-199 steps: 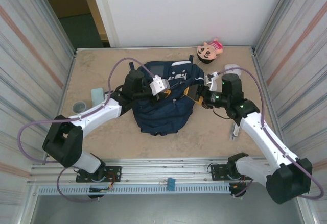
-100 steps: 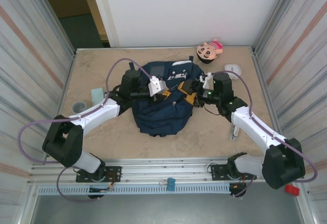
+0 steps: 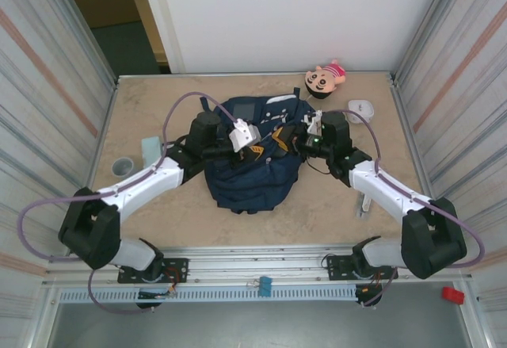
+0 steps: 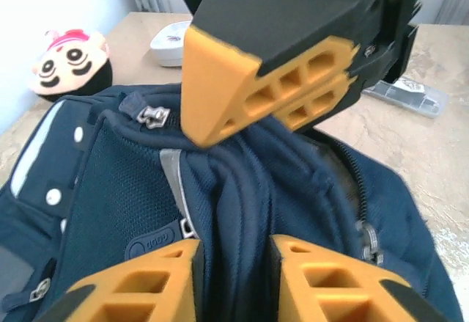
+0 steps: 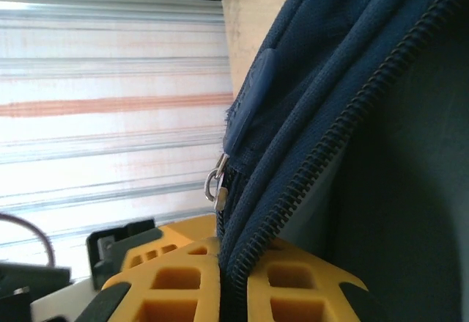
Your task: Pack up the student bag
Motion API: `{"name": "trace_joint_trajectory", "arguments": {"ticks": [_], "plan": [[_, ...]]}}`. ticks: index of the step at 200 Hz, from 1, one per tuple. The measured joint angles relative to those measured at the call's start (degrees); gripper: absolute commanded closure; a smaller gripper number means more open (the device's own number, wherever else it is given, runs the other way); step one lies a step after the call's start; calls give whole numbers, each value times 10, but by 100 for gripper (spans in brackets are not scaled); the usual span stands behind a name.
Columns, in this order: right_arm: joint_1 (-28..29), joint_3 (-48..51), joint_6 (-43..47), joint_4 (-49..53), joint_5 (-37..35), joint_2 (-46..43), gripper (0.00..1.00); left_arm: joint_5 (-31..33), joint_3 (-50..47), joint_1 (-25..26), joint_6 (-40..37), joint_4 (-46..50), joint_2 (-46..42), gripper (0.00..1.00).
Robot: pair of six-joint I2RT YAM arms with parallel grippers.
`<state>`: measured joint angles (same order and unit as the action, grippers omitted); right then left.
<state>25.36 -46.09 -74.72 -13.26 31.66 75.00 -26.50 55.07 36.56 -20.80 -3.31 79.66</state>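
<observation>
The student bag [image 3: 252, 166], a navy-blue backpack, lies mid-table with its top toward the far wall. Above its upper middle is my left gripper [image 3: 258, 149]. In the left wrist view, that left gripper [image 4: 234, 267] has its orange fingers parted, and a raised fold of the bag's fabric [image 4: 242, 190] sits in the gap. My right gripper [image 3: 285, 139] meets the bag from the right. It is shut on the bag's zipper edge [image 5: 308, 183]. A metal zipper pull [image 5: 218, 183] hangs just beyond the right gripper [image 5: 233, 267]. The right gripper [image 4: 253, 120] pinches the zipper edge from the right, nearly level.
A plush doll head [image 3: 323, 79] lies at the back right, with a white rounded object [image 3: 360, 108] near it. A clear flat case [image 3: 364, 203] lies by the right arm. A teal block [image 3: 150, 148] and a grey ring [image 3: 122, 165] sit at left. Corrugated walls close both sides.
My right gripper moved left onto the bag and closed on its zipper edge. My left gripper's jaws, pinched shut earlier, have parted around the fabric fold.
</observation>
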Motion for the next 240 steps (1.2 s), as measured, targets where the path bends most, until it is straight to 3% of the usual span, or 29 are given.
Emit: {"name": "trace_joint_trajectory", "arguments": {"ticks": [58,92,111,166,240], "plan": [[27,-7,4,14,-40,1,100,172,44,58,303,160,-129,51],[38,-17,15,33,-52,1,100,231,63,146,444,250,-117,50],[40,-23,19,42,-58,1,100,253,82,167,505,293,-85,49],[43,-27,23,54,-64,1,100,294,112,169,597,339,-29,53],[52,-31,30,56,-64,5,100,317,144,193,629,338,21,57]]}}
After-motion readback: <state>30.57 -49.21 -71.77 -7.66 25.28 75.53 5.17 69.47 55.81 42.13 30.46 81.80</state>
